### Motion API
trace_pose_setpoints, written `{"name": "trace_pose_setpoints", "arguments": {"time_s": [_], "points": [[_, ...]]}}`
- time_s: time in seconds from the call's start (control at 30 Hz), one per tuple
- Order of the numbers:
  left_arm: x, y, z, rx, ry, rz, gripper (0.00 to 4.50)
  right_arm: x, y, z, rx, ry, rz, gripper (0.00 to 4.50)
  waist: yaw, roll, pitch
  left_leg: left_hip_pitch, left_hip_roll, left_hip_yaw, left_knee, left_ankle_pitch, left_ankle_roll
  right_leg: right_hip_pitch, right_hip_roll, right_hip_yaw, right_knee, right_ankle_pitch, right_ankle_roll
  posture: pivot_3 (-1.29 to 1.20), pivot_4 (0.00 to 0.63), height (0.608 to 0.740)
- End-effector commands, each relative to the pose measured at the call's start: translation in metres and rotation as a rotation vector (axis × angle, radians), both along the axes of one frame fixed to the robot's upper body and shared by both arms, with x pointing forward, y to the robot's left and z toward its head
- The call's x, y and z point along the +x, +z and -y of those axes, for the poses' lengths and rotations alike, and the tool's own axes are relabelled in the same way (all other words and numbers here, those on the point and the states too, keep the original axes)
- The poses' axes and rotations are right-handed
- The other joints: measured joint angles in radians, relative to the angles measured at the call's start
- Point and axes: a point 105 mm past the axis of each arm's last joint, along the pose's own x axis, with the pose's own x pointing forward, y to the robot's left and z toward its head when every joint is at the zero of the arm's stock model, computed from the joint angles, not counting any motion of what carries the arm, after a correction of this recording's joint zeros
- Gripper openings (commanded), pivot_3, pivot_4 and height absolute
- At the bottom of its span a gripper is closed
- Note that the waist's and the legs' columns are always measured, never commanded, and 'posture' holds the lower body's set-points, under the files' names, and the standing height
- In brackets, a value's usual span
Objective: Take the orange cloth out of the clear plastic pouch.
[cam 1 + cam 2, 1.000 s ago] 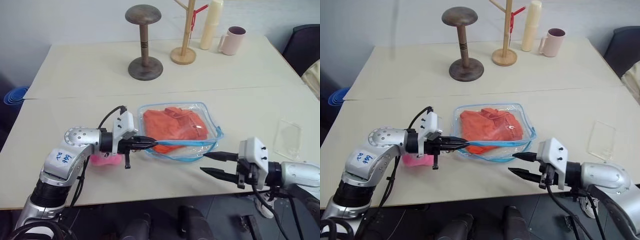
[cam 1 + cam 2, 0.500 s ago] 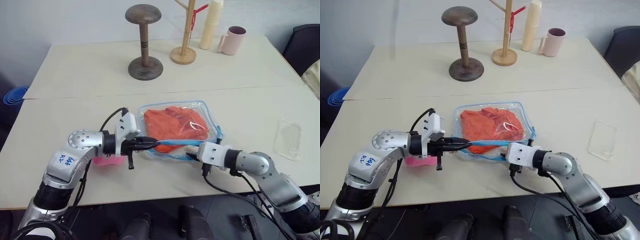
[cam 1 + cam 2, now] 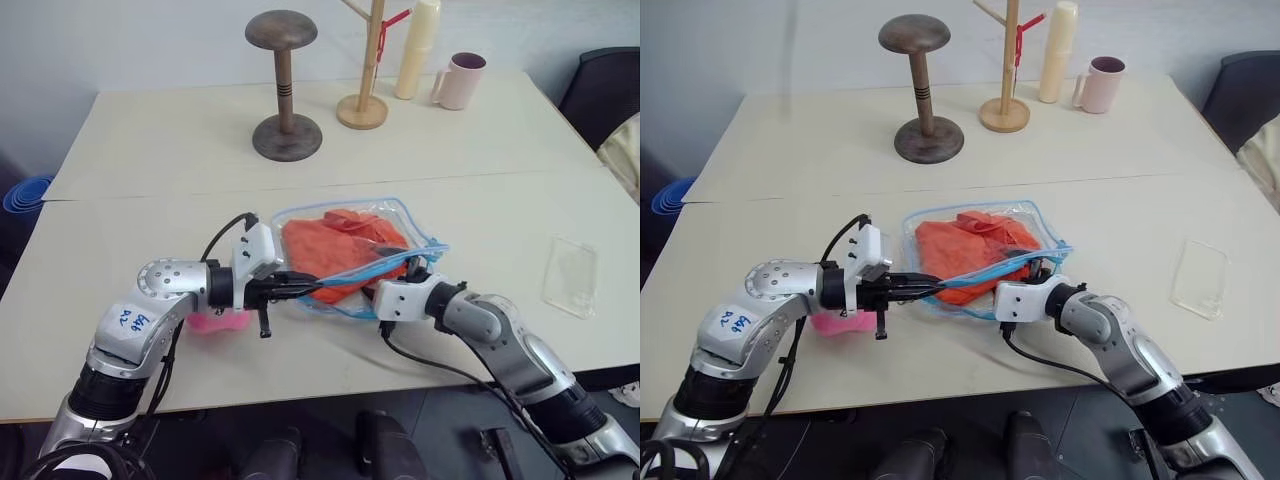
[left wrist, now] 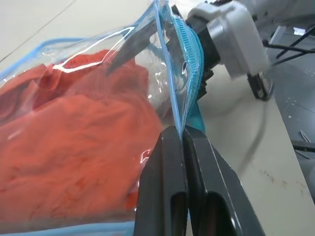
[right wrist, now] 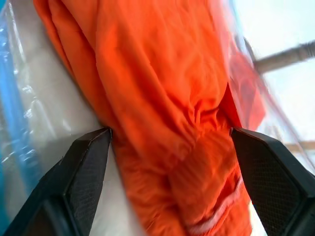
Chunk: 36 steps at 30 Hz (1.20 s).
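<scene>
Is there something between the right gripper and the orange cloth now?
Nothing visible. The right gripper is inside the mouth of the pouch, open, with the cloth directly between its fingers. The left gripper is shut on the pouch's blue edge, holding the mouth open.

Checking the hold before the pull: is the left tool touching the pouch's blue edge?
Touching. In the left wrist view, the left tool is shut, its fingers pinching the blue trim of the clear plastic pouch between them.
</scene>
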Motion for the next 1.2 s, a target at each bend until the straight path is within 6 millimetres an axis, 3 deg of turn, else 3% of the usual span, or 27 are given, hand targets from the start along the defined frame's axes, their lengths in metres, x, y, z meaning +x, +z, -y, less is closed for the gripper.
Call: {"name": "trace_pose_setpoints", "arguments": {"time_s": [0.03, 0.17, 0.3, 0.57, 0.67, 0.8, 0.97, 1.07, 1.2], "points": [[-0.002, 0.011, 0.006, -0.029, -0.028, 0.040, 0.00, 0.007, -0.017, -0.013, -0.044, 0.026, -0.013, 4.03, -0.006, -0.001, 0.000, 0.001, 0.000, 0.001, 0.000, 0.000, 0.000, 0.000, 0.000, 0.000, 0.000, 0.000, 0.000, 0.00, 0.150, 0.740], [0.000, 0.014, 0.008, -0.049, -0.019, 0.044, 0.00, 0.016, -0.024, -0.023, -0.045, 0.049, -0.023, 4.03, -0.016, -0.001, -0.001, 0.005, 0.000, 0.001, -0.002, 0.000, 0.000, 0.003, 0.001, 0.001, 0.001, 0.000, 0.000, 0.00, 0.150, 0.740], [0.001, 0.016, 0.009, -0.061, -0.007, 0.044, 0.00, 0.016, -0.029, -0.026, -0.051, 0.073, -0.036, 2.67, -0.020, -0.001, -0.001, 0.013, 0.001, 0.001, -0.003, 0.000, -0.001, 0.012, 0.001, 0.001, -0.001, -0.001, -0.001, 0.00, 0.150, 0.740], [0.011, 0.021, 0.010, -0.138, 0.073, 0.015, 0.00, 0.004, -0.029, -0.025, -0.093, 0.134, -0.031, 0.02, -0.017, -0.001, -0.001, 0.013, 0.001, -0.001, -0.003, 0.000, -0.001, 0.014, 0.001, 0.001, -0.002, -0.001, -0.001, 0.00, 0.150, 0.740], [0.028, 0.024, 0.010, -0.177, 0.178, -0.038, 0.00, 0.000, -0.024, -0.021, -0.111, 0.138, -0.013, 0.02, -0.005, -0.001, -0.001, 0.013, 0.001, -0.004, -0.003, 0.000, -0.001, 0.015, 0.001, 0.001, -0.004, -0.001, -0.001, 0.00, 0.150, 0.740], [0.033, 0.004, 0.009, -0.009, 0.189, 0.058, 0.00, -0.006, 0.015, -0.013, -0.067, 0.129, 0.060, 0.02, 0.001, -0.001, 0.000, 0.013, 0.001, -0.004, -0.004, 0.000, -0.001, 0.015, 0.001, 0.001, -0.006, -0.001, -0.001, 0.00, 0.150, 0.740], [0.038, -0.019, 0.005, 0.139, 0.177, 0.158, 0.00, -0.037, 0.047, -0.005, 0.013, 0.218, 0.020, 0.02, 0.005, -0.001, 0.000, 0.012, 0.001, -0.004, -0.005, 0.000, -0.001, 0.015, 0.001, 0.001, -0.007, -0.001, -0.001, 0.00, 0.150, 0.740], [0.050, -0.019, 0.002, 0.133, 0.231, 0.161, 0.00, -0.082, 0.028, 0.006, -0.147, 0.410, -0.114, 0.02, 0.014, 0.001, 0.000, 0.012, 0.001, -0.005, -0.005, 0.000, -0.001, 0.015, 0.000, 0.001, -0.008, -0.001, -0.001, 0.00, 0.150, 0.740], [0.064, -0.015, -0.008, 0.151, 0.290, 0.186, 0.00, -0.113, -0.006, 0.058, -0.390, 0.395, -0.332, 0.02, 0.024, 0.000, 0.001, 0.011, 0.000, -0.007, -0.006, 0.000, 0.000, 0.017, 0.000, 0.000, -0.013, 0.000, 0.000, 0.00, 0.150, 0.740]]}}
